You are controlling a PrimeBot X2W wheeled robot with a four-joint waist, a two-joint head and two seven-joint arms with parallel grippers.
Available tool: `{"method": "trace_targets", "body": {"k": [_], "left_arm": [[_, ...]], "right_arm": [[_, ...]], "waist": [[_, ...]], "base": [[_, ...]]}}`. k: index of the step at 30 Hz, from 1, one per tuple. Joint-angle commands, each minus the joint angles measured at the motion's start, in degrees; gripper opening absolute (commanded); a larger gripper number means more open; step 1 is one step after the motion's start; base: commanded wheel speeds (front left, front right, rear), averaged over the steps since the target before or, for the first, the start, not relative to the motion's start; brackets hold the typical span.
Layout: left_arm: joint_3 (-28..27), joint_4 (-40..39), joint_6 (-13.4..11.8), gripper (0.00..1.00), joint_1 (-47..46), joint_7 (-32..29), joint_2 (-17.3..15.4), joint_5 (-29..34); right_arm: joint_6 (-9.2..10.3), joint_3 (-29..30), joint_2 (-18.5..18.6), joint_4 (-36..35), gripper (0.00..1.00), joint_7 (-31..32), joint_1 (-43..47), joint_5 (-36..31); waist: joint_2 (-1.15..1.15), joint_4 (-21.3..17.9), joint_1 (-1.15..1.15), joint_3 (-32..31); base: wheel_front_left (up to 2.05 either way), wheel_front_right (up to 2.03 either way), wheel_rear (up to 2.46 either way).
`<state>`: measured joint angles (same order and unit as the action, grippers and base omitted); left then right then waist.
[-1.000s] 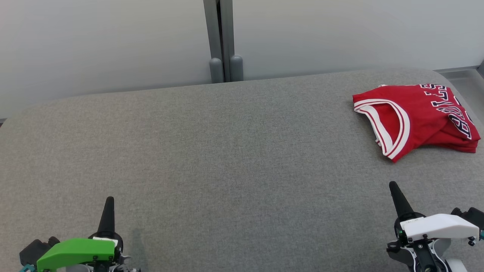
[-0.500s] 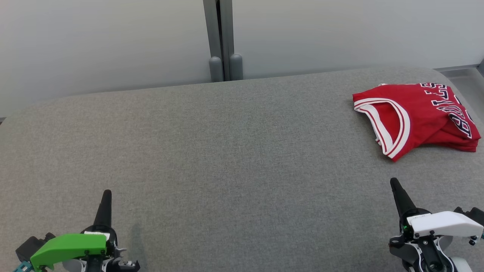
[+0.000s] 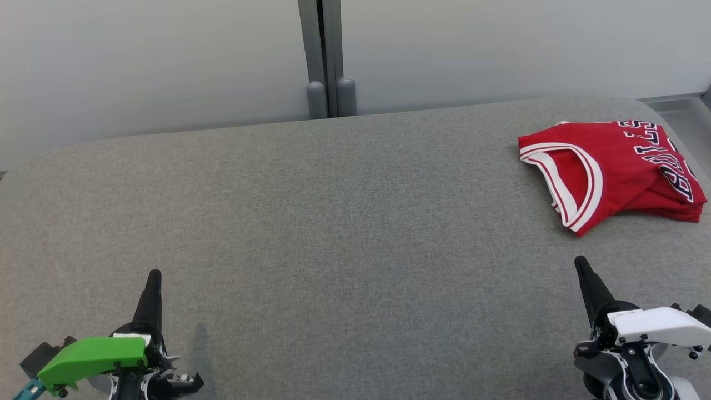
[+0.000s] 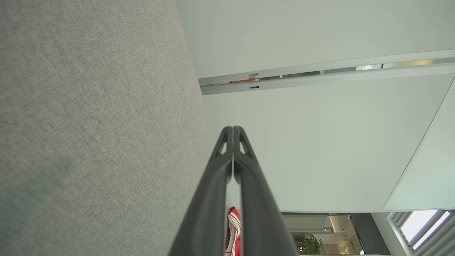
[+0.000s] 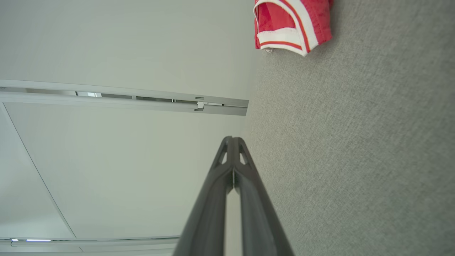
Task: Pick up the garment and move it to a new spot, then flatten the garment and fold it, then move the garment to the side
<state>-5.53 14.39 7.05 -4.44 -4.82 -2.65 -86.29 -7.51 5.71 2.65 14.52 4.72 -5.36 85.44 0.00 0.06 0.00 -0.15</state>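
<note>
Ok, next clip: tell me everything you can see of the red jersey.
The red jersey lies folded into a compact, rumpled stack at the far right of the grey fabric surface, near its edge. It looks like thin, smooth knit. A white-and-red striped trimmed opening faces the middle; dark white-outlined block letters run along its right side. Only the surface touches it; the right gripper, fingers shut, sits apart, nearer the robot.

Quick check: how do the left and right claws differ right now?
The left claw wears a green cover; the right claw a white cover. The left claw sits far across from the garment; the right claw is near it, not touching. Both are shut and empty, above the grey surface.
</note>
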Motion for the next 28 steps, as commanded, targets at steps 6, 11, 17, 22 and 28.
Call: {"method": "trace_targets", "body": {"k": [6,11,17,22,28], "left_arm": [[-0.70,-0.37,0.45,0.00,-1.69,-0.82,-0.37,-2.78],[-0.94,-0.36,0.47,0.00,-1.89,-1.30,-0.38,-4.40],[-1.21,-0.42,0.57,0.00,-2.45,-1.95,-0.40,-6.27],[-1.18,-0.37,0.58,0.00,-2.13,-1.97,-0.40,-6.20],[-1.17,-0.38,0.57,0.00,-2.13,-1.96,-0.40,-6.21]], "right_arm": [[0.03,0.50,0.35,-0.48,0.00,0.94,-0.97,3.17],[0.04,0.70,0.37,-0.54,0.00,1.43,-1.02,5.02],[0.04,0.96,0.38,-0.65,0.00,2.02,-1.12,7.15],[0.04,0.94,0.37,-0.64,0.00,2.00,-1.09,7.07],[0.04,0.94,0.37,-0.63,0.00,2.00,-1.09,7.07]], "waist": [[0.00,-0.02,0.00,0.12],[0.00,-0.04,0.00,0.21],[0.00,-0.06,0.00,0.32],[0.00,-0.06,0.00,0.33],[0.00,-0.06,0.00,0.33]], "base": [[0.00,0.00,0.00],[0.00,0.00,0.00],[0.00,0.00,0.00],[0.00,0.00,0.00],[0.00,0.00,0.00]]}}
